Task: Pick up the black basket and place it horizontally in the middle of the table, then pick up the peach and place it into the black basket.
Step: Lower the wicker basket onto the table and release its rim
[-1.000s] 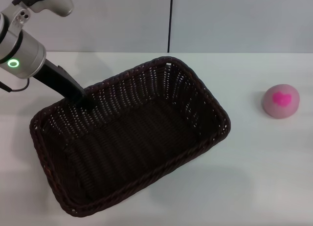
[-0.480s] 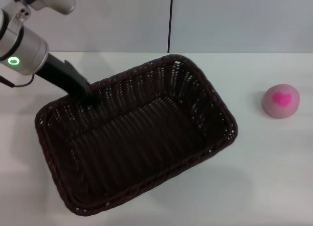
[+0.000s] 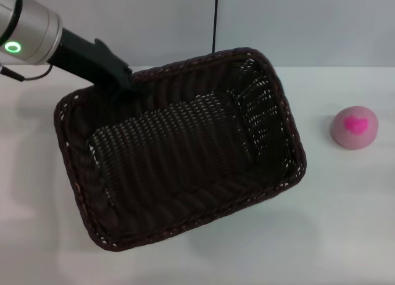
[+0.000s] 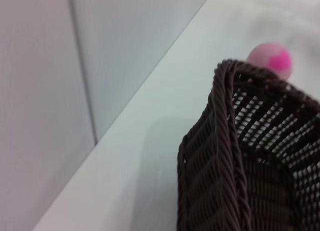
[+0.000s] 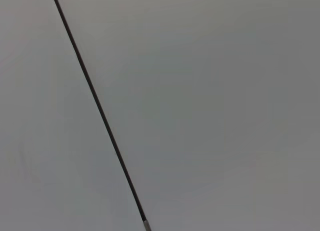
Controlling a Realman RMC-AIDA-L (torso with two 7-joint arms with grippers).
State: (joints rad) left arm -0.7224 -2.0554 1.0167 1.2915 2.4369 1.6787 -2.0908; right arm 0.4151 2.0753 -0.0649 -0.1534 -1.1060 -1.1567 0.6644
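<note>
- Step in hand: carrying the black basket (image 3: 179,155), apparently raised and tilted over the table (image 3: 345,223).
- Left gripper (image 3: 120,81) clamps the basket's far-left rim.
- Peach (image 3: 353,127) rests well right of the basket.
- Next: level the basket, lower it centrally, release.
- Right gripper: unseen.

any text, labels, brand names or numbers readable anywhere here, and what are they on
None: no words, numbers or brand names can be read in any view.
Green ring light on the left arm: a lit circle only, no text.
Magenta heart-like patch on the peach: a shape, not lettering.
The black basket, held at its rim by the left gripper, and the table carry no labels.
</note>
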